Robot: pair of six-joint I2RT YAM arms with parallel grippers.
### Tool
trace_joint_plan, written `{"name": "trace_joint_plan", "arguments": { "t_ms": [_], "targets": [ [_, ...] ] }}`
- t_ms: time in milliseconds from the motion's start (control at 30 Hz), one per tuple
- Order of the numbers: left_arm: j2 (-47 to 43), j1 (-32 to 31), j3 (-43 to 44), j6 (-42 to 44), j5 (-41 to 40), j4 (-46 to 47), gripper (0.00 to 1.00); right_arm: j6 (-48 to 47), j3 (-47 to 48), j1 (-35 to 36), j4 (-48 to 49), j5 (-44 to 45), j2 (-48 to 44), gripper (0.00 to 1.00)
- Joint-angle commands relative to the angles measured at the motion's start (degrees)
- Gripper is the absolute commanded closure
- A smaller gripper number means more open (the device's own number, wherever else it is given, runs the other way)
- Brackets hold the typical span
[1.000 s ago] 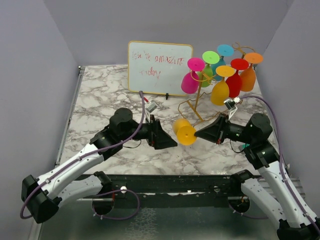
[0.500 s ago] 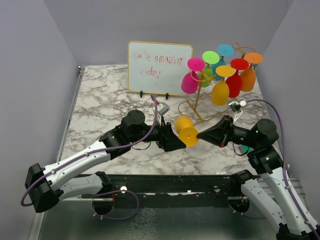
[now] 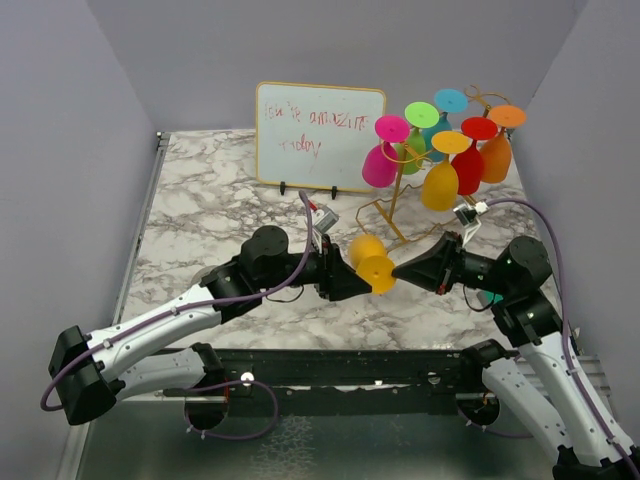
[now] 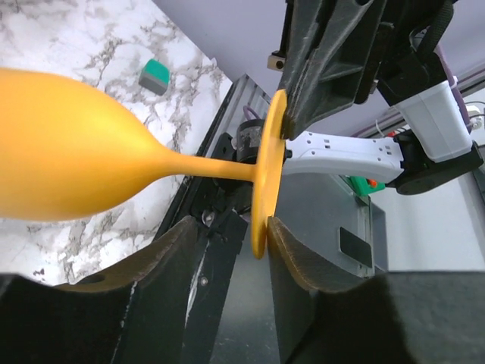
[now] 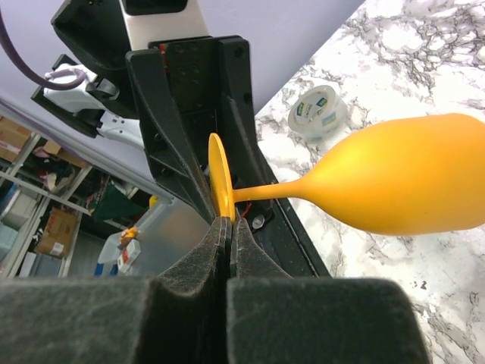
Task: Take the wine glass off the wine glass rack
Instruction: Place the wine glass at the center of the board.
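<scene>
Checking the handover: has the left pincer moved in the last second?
Yes. In the top view, the left pincer has slid right, measured against the whiteboard, and now straddles the foot of the orange glass, which the right pincer holds.

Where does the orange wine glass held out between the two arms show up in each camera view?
Top external: orange wine glass near the picture's centre, lying sideways.
Left wrist: its bowl fills the left; its foot sits centre, between the open left gripper fingers.
Right wrist: bowl at right; foot left of centre, pinched in the shut right gripper.
Shared landmark: the marble tabletop, in all three.
</scene>
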Motion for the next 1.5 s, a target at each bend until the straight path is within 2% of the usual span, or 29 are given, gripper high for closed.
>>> {"name": "trace_joint_plan", "arguments": {
  "t_ms": [0, 167, 300, 400, 500, 600, 800, 833, 1033, 1167, 1333, 1467],
  "targets": [
    [0.2, -0.3, -0.3, 0.4, -0.6, 3.9, 0.64, -0.9, -0.3, 0.3, 0.4, -2.4, 0.6, 0.99],
    [0.1, -0.3, -0.1, 0.2, 0.6, 5.4, 0.78, -2.0, 0.8, 0.3, -0.6, -3.2, 1.6, 0.99],
    [-0.2, -0.3, -0.6, 0.8, 1.3, 5.3, 1.00, -1.9, 0.9, 0.3, -0.3, -3.3, 1.6, 0.99],
    [0.2, -0.3, -0.9, 0.9, 2.3, 5.2, 1.00, -1.4, 1.1, 0.3, -0.2, -3.2, 1.9, 0.97],
    [0.3, -0.3, -0.7, 1.5, 3.0, 4.6, 1.00, -0.2, 0.6, 0.3, 0.8, -2.3, 1.5, 0.75],
    [-1.2, -0.3, -1.3, 4.4, 2.6, 4.6, 1.00, 1.3, 0.0, 0.3, 2.6, -1.5, 0.9, 0.64],
    [-6.8, -0.3, -4.2, 9.8, -0.1, 4.7, 1.00, 2.6, 1.1, 0.3, 1.4, 1.3, -1.6, 0.26],
    [-7.8, -0.3, -4.9, 10.8, -0.6, 4.7, 1.00, 2.3, 1.7, 0.3, 0.6, 2.1, -1.9, 0.24],
    [-13.7, -0.3, -9.8, 20.0, 1.5, 4.6, 1.00, 0.4, 9.5, 0.3, -5.9, 6.7, -1.7, 0.17],
    [-17.3, -0.4, -13.6, 29.3, 2.4, 4.3, 1.00, -5.5, 15.0, 0.3, -13.0, 10.5, -0.4, 0.17],
    [-23.5, -0.4, -17.8, 35.7, -1.5, 4.3, 1.00, -12.4, 23.3, 0.3, -20.3, 13.7, 4.4, 0.17],
    [-28.7, -0.4, -19.7, 39.8, -0.4, 4.3, 1.00, -14.2, 27.6, 0.3, -22.5, 14.5, 8.1, 0.17]
  ]
}}
